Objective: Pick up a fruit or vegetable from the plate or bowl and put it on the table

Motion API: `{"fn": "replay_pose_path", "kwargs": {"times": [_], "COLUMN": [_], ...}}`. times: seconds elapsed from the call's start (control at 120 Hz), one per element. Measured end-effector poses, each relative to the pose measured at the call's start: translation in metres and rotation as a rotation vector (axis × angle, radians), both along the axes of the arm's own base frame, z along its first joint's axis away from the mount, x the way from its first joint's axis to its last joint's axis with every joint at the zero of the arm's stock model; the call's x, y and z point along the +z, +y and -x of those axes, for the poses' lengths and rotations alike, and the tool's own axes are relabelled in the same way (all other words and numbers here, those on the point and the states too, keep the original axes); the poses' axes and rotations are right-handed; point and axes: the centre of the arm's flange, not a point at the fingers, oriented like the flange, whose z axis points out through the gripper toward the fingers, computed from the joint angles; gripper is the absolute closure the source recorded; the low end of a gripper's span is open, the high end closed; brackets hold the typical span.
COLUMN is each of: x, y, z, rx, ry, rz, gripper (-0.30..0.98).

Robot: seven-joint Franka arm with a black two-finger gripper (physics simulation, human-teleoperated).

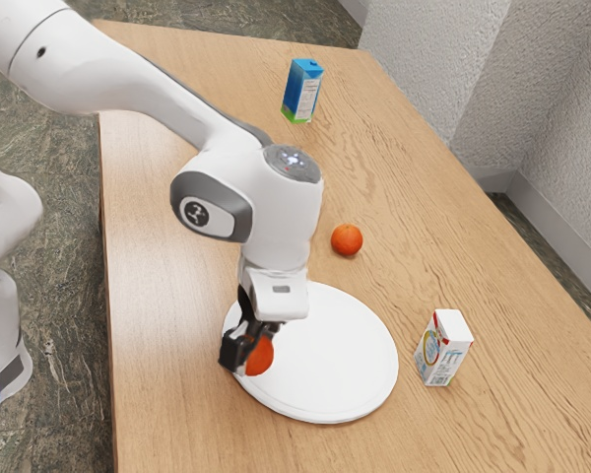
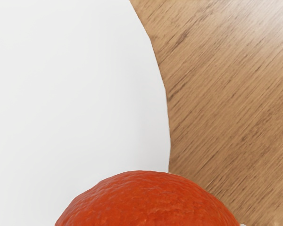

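Reaching down over the rim of the white plate, the black gripper is shut on an orange, with one dark finger on the side toward the exterior view's left. The other finger is partly hidden behind the hand and fruit. In the wrist view the orange looms large at the lower edge, overlapping the border between the plate and the wooden table. I cannot tell how high the fruit is above the plate.
A second orange lies on the table beyond the plate. A small white and red carton stands off the plate's side toward the exterior view's right. Farther back stands a blue and green carton.
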Motion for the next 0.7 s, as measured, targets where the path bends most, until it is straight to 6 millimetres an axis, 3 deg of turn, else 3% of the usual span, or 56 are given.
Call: {"fn": "replay_pose_path", "kwargs": {"times": [0.175, 0.4, 0.533, 0.7], "x": [0.001, 0.005, 0.004, 0.006], "y": [-0.028, -0.039, -0.045, -0.047], "z": [0.032, 0.045, 0.049, 0.051], "rx": [-0.092, -0.130, -0.153, -0.167], "ry": [-0.006, -0.020, -0.019, -0.019], "rz": [-0.003, -0.002, -0.002, 0.004], "gripper": [0.35, 0.35, 0.15, 0.04]}}
